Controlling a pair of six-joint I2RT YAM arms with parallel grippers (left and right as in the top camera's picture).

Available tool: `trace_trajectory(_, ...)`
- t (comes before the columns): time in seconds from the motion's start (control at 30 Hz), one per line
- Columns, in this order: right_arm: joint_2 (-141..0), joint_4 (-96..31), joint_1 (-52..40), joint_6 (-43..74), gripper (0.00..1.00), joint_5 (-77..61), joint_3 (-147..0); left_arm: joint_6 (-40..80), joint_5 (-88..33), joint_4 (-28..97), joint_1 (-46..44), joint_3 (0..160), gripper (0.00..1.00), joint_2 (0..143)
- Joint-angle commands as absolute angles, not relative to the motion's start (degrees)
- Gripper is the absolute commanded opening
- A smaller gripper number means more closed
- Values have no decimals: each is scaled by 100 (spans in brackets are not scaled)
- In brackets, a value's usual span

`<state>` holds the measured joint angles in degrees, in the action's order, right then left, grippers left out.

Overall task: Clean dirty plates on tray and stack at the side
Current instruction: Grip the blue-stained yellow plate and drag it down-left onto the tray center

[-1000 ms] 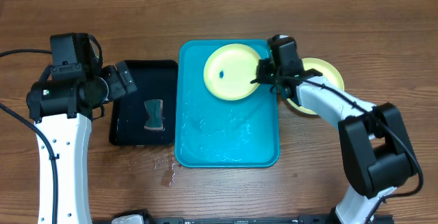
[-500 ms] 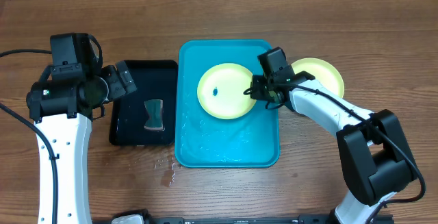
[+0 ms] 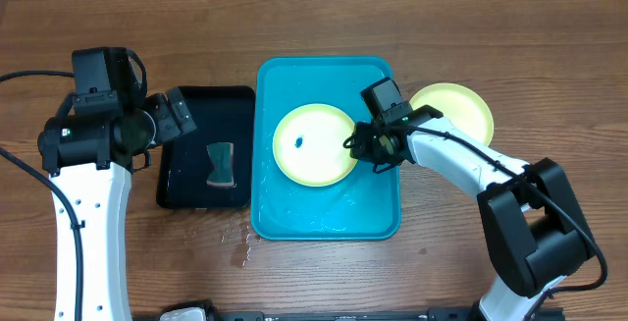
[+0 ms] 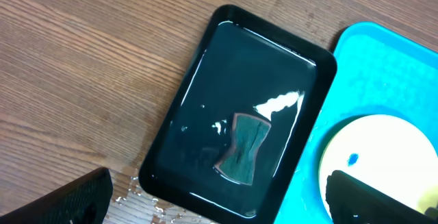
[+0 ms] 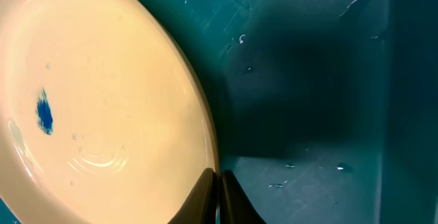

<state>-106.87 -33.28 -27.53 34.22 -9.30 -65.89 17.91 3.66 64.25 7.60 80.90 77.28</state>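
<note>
Right rim of the yellow-green plate (image 3: 312, 144) hidden under the right pincer (image 3: 361, 146), second plate (image 3: 459, 103) partly covered by the right arm (image 3: 461, 156), turquoise tray (image 4: 383, 53) cut by the left wrist view's right edge, left pincer (image 3: 180, 113) there only two dark fingers (image 4: 373, 198) at the bottom edge, grey item (image 3: 222, 162) in the black tray (image 3: 186, 188) unidentifiable.

overhead: top-down, far; left wrist: high, angled down; right wrist: very close; shared: marked plate (image 3: 314, 149)
</note>
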Motion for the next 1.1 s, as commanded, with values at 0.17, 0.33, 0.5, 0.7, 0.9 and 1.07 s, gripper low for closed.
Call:
trace_trajectory(0.17,-10510,-3433,-2790,3444,7,-1015,-6737,1844,338,6410,757,8158,100,7762)
trace_trajectory(0.33,-10510,-3776,-2757,3406,8,-1050,-6971,1844,338,6410,757,8158,100,7762)
trace_trajectory(0.5,-10510,-4060,-2731,3127,29,-910,-7214,1846,338,6410,757,8158,100,7762)
trace_trajectory(0.7,-10512,-4056,-2749,3103,51,-329,-7203,1844,338,6410,757,8158,99,7762)
trace_trajectory(0.9,-10512,-4167,-2823,3109,46,-395,-7196,1844,338,6410,757,8158,100,7762)
trace_trajectory(1.07,-10648,-4169,-2998,3109,35,-56,-7164,1846,338,6410,757,8158,100,7762)
